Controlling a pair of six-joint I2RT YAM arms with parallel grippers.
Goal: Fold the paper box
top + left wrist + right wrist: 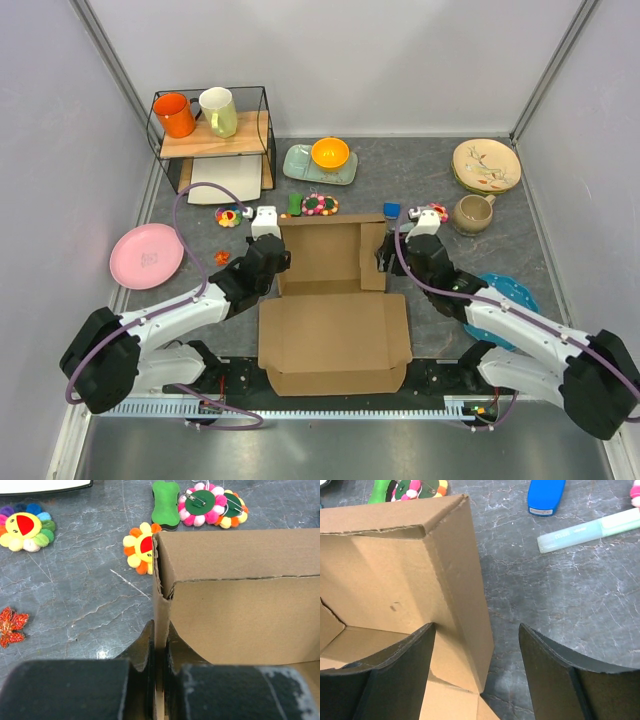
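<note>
three walls of the paper box (335, 340) stand raised, mid-table between the arms: the back and both sides. the lid panel lies flat toward the near edge, not yet folded over, so i judge it roughly half done. left gripper (160, 642) pinches the left wall. right gripper (476, 630) straddles the right wall, jaws apart. plain brown corrugated card, ragged crease along the back wall.

Plain brown paper box (335, 340); grey marbled table (405, 190).
</note>
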